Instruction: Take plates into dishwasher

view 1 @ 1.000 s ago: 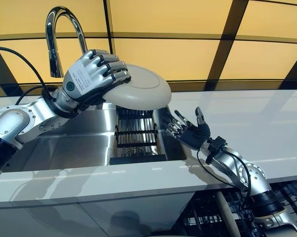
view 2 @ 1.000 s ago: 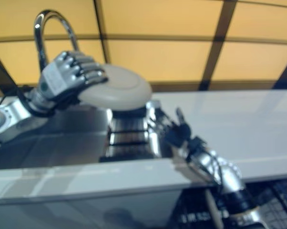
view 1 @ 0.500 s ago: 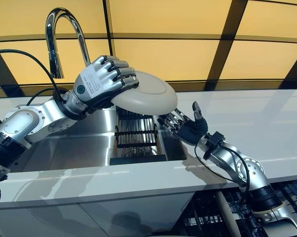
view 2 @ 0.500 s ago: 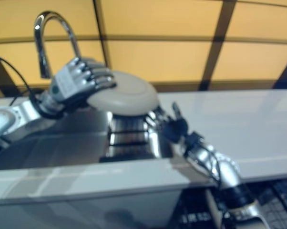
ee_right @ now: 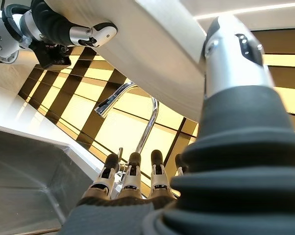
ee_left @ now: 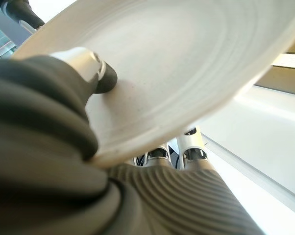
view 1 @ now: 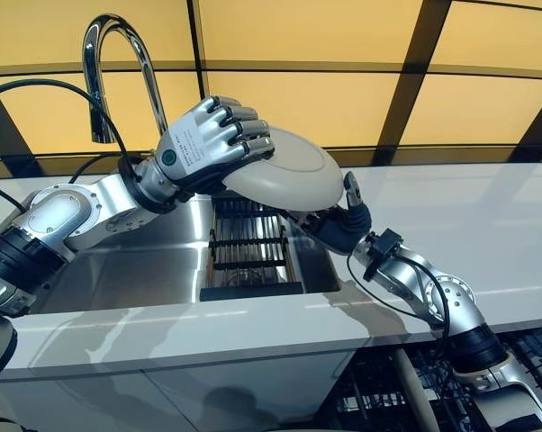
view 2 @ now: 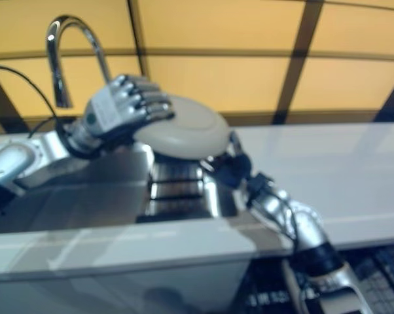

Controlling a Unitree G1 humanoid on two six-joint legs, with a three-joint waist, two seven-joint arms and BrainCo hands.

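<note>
A white plate [view 1: 284, 166] hangs tilted above the sink, with my left hand [view 1: 208, 139] shut on its left rim. The fingers curl over the top and the thumb [ee_left: 96, 73] presses the underside [ee_left: 186, 58]. My right hand [view 1: 338, 225] reaches in beneath the plate's right edge. Its fingers [ee_right: 133, 171] lie straight under the plate [ee_right: 152, 54] and its thumb [ee_right: 233, 54] stands up beside the rim. I cannot tell whether the thumb touches the rim.
A chrome faucet [view 1: 104, 63] arches at the back left over the steel sink [view 1: 136, 261], which holds a dark slatted rack [view 1: 248, 247]. White counter [view 1: 451, 225] runs to the right. A dishwasher rack [view 1: 388, 387] shows below the counter's front edge at lower right.
My left hand has carried the plate to the right, over the rack. My right hand has risen and moved left, coming in under the plate's right rim.
</note>
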